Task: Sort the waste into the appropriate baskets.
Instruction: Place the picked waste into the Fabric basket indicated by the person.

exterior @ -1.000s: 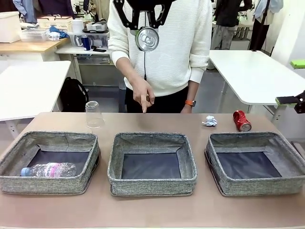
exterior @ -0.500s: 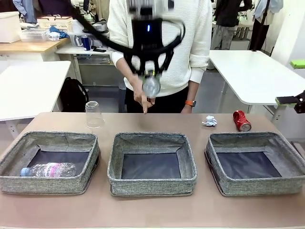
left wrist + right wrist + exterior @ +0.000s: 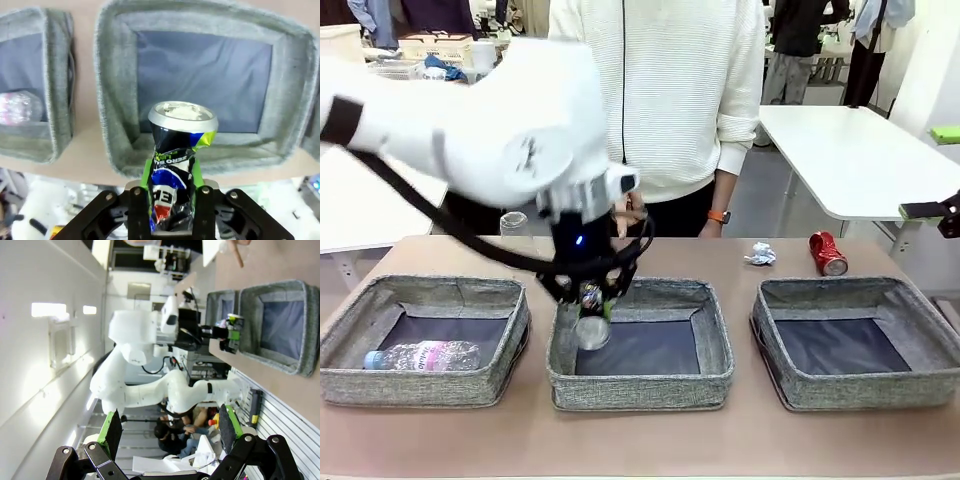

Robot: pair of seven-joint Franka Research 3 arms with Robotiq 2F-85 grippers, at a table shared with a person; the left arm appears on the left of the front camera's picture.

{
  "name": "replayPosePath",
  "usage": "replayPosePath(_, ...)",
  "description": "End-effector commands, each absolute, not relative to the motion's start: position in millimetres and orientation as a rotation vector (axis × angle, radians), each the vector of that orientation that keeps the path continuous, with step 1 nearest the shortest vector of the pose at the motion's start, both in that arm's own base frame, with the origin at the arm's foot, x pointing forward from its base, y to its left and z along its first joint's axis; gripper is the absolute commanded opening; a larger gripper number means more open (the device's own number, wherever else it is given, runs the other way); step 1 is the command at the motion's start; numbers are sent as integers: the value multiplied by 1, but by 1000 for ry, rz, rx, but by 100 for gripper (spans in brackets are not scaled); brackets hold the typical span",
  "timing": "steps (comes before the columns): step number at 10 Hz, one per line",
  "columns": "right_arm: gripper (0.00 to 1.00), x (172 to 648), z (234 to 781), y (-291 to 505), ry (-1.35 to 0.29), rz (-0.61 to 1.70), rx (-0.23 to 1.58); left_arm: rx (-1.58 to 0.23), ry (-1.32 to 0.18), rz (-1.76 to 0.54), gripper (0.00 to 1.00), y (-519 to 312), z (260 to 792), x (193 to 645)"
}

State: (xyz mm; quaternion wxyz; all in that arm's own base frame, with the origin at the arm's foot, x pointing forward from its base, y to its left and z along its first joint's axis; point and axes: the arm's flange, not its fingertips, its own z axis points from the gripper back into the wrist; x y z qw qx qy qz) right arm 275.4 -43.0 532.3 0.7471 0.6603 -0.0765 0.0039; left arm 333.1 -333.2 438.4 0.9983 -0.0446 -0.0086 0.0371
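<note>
1. Left claw (image 3: 590,298) shut tight on dark can (image 3: 181,150), just above middle basket (image 3: 640,379), over its left side.
2. Right claw (image 3: 170,425) spread apart, holding nothing, far from middle basket.
3. Red can (image 3: 828,252) and paper ball (image 3: 760,254) behind, to its right.

Crushed dark can (image 3: 177,150), seemingly above middle basket (image 3: 113,105)
</note>
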Motion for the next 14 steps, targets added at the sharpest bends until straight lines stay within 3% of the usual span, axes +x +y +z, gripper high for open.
replayPosePath(1,100,275,538,-40,-161,-6,1460,-157,-44,61,33,-325,441,324)
replayPosePath(7,100,275,538,-40,-161,-6,1460,-204,-82,79,33,-332,443,328)
replayPosePath(8,100,275,538,-40,-161,-6,1460,-219,-94,78,90,-332,444,329)
replayPosePath(9,100,275,538,-40,-161,-6,1460,-236,-114,75,90,-332,445,328)
replayPosePath(10,100,275,538,-40,-161,-6,1460,-241,-116,80,100,-331,446,328)
replayPosePath(11,100,275,538,-40,-161,-6,1460,-248,-120,83,95,-331,447,329)
replayPosePath(12,100,275,538,-40,-161,-6,1460,-250,-118,86,100,-331,448,330)
replayPosePath(14,100,275,538,-40,-161,-6,1460,-260,-120,88,100,-330,451,330)
